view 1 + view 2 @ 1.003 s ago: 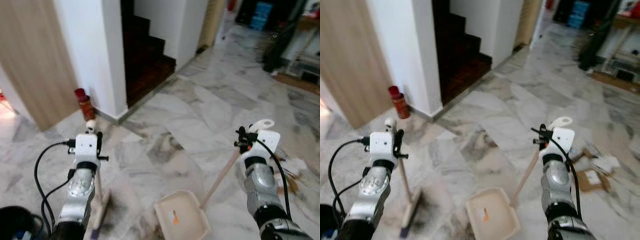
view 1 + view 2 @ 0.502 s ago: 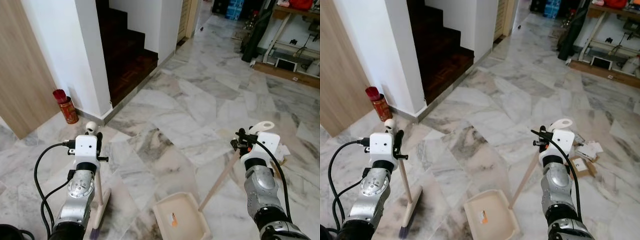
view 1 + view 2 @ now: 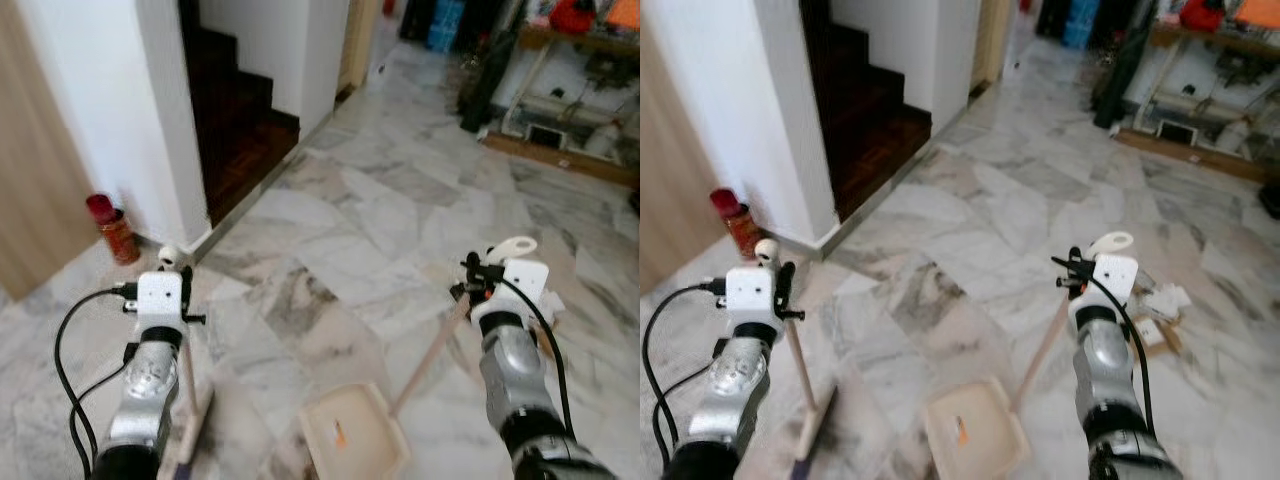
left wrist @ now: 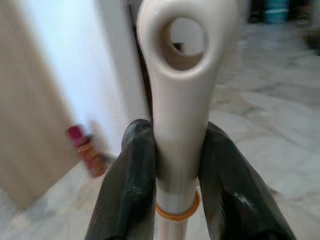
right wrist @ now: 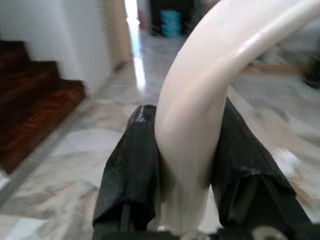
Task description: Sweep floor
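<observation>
My left gripper (image 4: 177, 145) is shut on the cream broom handle (image 4: 180, 105) just below its ringed top. The handle (image 3: 798, 360) runs down to the broom head (image 3: 808, 440) on the marble floor beside my left arm. My right gripper (image 5: 187, 145) is shut on the curved cream dustpan handle (image 5: 210, 80). Its stick (image 3: 425, 358) slants down to the cream dustpan tray (image 3: 350, 440), which rests on the floor between my arms. A small orange scrap (image 3: 338, 436) lies in the tray.
A white wall corner (image 3: 165, 120) and dark wooden stairs (image 3: 240, 115) stand ahead on the left, with a red can (image 3: 110, 225) at the wall's foot. Cardboard and paper litter (image 3: 1160, 310) lies on the floor at the right. Shelves and clutter (image 3: 570, 90) line the far right.
The whole picture has shifted and blurred, so the camera has moved; stairs and wall sit differently in frame. Both grippers keep their hold on broom and dustpan.
</observation>
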